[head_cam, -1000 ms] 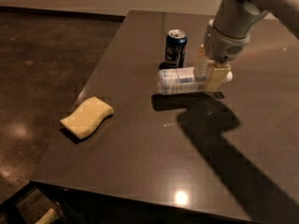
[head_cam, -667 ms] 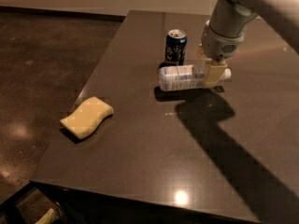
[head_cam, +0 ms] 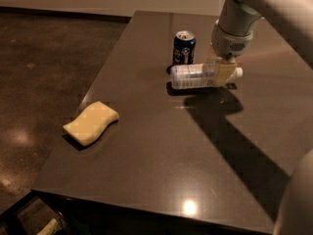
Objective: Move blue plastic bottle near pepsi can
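The blue plastic bottle (head_cam: 190,76) lies on its side on the dark table (head_cam: 146,151), its white cap pointing right. The pepsi can (head_cam: 184,47) stands upright just behind the bottle's left end, a small gap away. My gripper (head_cam: 219,71) comes down from the upper right, and its pale fingers (head_cam: 225,72) are opening around the bottle near its cap end. The bottle sits at or just above the table surface, with its shadow right under it.
A yellow sponge (head_cam: 91,123) lies near the table's left edge. The arm's shadow runs across the right half of the table. The table's left and front edges drop to a dark floor (head_cam: 44,58).
My gripper has carried the bottle a little farther back and to the right, closer to the can. The can and the sponge have not moved.
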{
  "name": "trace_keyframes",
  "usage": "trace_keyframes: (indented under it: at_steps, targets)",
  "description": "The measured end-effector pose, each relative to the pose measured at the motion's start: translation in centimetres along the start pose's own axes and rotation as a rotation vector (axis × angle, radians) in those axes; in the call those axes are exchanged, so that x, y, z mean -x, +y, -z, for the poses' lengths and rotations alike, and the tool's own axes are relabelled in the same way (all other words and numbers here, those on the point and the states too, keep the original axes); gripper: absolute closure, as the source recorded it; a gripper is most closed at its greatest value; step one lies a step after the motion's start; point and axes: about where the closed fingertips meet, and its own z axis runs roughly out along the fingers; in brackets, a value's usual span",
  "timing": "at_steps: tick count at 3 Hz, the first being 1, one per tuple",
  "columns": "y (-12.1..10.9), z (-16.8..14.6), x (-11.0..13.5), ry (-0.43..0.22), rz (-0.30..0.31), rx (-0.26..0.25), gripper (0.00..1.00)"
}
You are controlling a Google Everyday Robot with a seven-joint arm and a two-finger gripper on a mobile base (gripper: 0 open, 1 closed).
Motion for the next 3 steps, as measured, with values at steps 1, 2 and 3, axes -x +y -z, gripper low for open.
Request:
trace_keyframes:
  at_steps: [1,2,3]
  targets:
    - [-0.12,-0.12,0.11,-0.002,0.002,-0.006,0.13]
    - [-0.27,-0.32,0.18,-0.004,0.003,-0.009,0.00]
    - [-0.28,-0.32,0.18,-0.004,0.003,-0.009,0.00]
